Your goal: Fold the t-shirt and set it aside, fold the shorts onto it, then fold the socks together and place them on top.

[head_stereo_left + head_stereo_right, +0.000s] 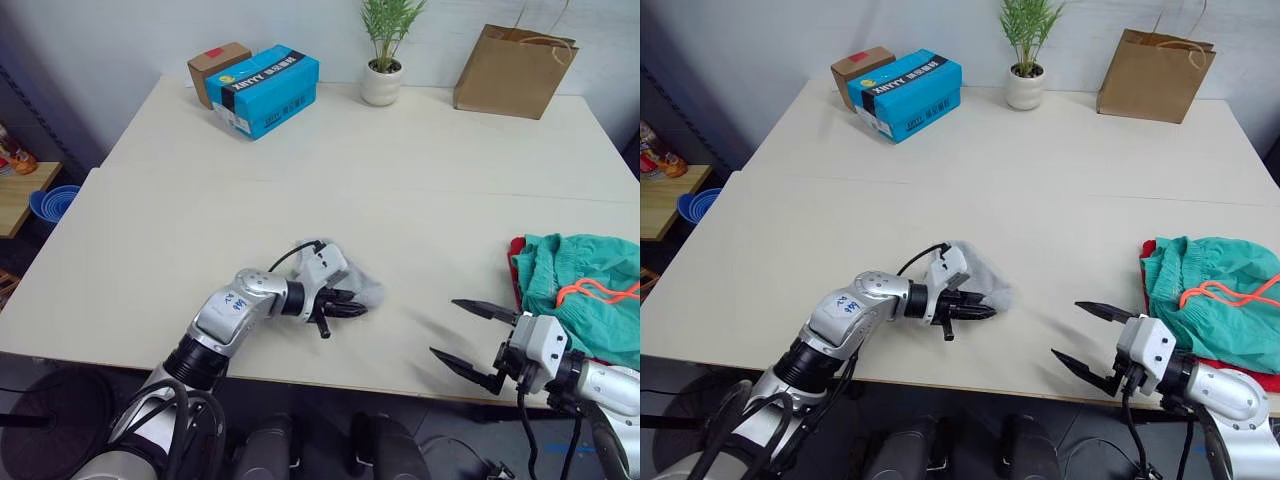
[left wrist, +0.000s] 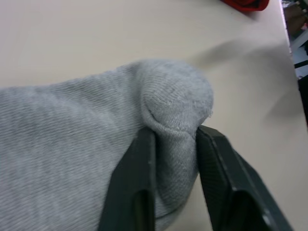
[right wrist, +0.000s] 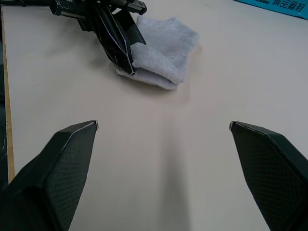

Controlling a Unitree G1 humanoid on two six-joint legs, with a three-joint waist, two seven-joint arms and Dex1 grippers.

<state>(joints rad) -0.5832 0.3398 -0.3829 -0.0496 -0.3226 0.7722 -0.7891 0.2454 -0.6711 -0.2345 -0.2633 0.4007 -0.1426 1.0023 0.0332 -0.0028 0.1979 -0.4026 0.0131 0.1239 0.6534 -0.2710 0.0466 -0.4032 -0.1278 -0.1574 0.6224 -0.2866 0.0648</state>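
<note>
The light grey socks [image 1: 362, 287] lie bunched in the front middle of the table. My left gripper [image 1: 347, 307] is shut on their near edge, and in the left wrist view its black fingers [image 2: 144, 159] pinch a fold of the knit. The teal-green shorts [image 1: 585, 290] with the orange drawstring lie at the right edge on top of the red t-shirt [image 1: 516, 250], which peeks out at the side. My right gripper [image 1: 443, 327] hovers open near the front edge, between socks and shorts, holding nothing.
At the back of the table [image 1: 300, 200] stand a blue carton [image 1: 265, 88], a small brown box [image 1: 215, 63], a potted plant [image 1: 382, 75] and a brown paper bag [image 1: 513, 70]. A side table with a blue bowl [image 1: 52, 203] is off to the left.
</note>
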